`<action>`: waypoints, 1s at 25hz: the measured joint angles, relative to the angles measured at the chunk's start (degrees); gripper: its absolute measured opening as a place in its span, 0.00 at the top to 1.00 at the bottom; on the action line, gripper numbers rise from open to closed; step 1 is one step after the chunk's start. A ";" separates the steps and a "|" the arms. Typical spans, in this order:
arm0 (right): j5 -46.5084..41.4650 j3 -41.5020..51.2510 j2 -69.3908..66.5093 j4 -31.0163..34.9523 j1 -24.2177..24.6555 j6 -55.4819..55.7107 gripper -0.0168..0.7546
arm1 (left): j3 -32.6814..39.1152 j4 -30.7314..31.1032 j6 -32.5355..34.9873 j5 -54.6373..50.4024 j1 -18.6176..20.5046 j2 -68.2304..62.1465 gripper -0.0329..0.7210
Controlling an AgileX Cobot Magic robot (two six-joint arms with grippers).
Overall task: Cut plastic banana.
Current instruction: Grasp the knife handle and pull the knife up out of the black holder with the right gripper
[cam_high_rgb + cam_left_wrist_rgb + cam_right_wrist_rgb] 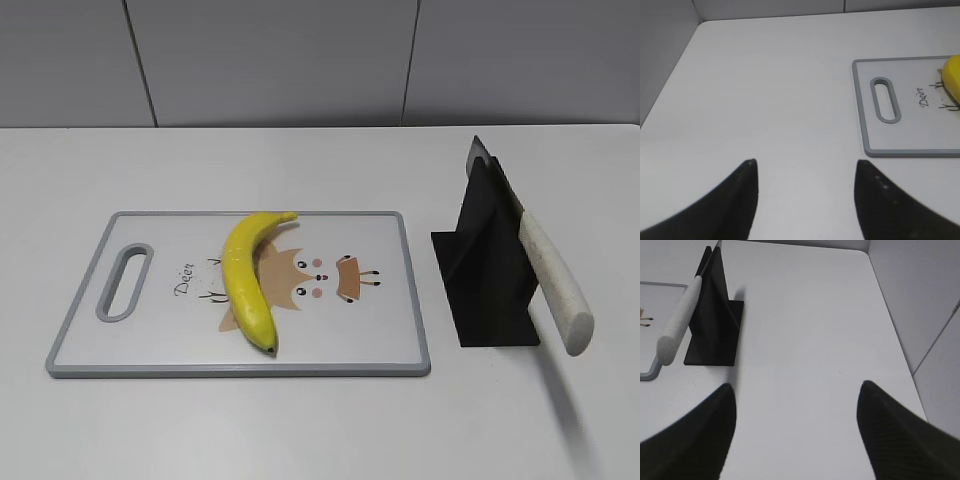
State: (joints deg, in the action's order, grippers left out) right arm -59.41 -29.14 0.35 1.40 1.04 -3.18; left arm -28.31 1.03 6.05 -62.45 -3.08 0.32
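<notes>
Left gripper (805,200) hangs over bare table, its two dark fingers (737,200) spread wide apart with nothing between them. Right gripper (795,435) is the same story: fingers (695,435) well apart, empty, above open table. Neither arm shows in the exterior view, so only the wrist cameras give us the grippers.

From the left wrist, the board (865,130) sits ahead and to the right, handle slot nearest, and just a yellow sliver of the banana (952,75) peeks in at the frame's edge. The exterior view shows it whole: the banana (250,275) lies on the board (400,300), curved, dark tip toward the near edge, stem toward the far edge, across a cartoon print.

From the right wrist, the knife (682,322) leans in a black stand (715,335), white handle pointing toward the camera. In the exterior view the stand (485,270) sits just right of the board, the knife (550,280) slanting out of it, handle low and forward.

The table (300,430) is white and matte; grey panelled walls (280,60) close it in behind and at the sides.
</notes>
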 joint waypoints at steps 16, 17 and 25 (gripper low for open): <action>0.01 0.00 0.00 0.00 0.00 0.06 0.22 | 0.00 0.00 0.00 0.00 0.00 0.00 0.17; 0.01 0.00 0.00 0.00 0.00 0.06 0.22 | 0.00 0.00 0.00 0.00 0.00 0.00 0.17; 0.13 -1.66 -4.40 -0.11 0.00 0.03 0.22 | 0.00 0.00 0.00 0.00 0.00 0.00 0.17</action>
State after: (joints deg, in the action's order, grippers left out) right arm -59.28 -30.81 -4.05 1.29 1.04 -3.15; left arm -28.31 1.03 6.05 -62.45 -3.08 0.32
